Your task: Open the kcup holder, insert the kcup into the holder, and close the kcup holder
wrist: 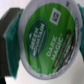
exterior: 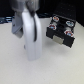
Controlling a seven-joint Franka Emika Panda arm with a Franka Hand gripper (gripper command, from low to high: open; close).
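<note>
The white robot gripper (exterior: 31, 50) hangs above the pale table (exterior: 12, 65), clenched on the small round kcup (wrist: 47, 42), whose green "Dark Magic" foil lid fills the wrist view between teal finger pads (wrist: 13, 40). The black boxy kcup holder (exterior: 61, 31) sits near, toward the exterior view's right; insertion and closing remain. Blur hides whether the holder stands open, and the arm masks the pod in the exterior view.

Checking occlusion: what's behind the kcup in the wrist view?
The kcup's green lid fills the frame. Behind it show teal pads, a black block and white surface. Everything else is covered.
</note>
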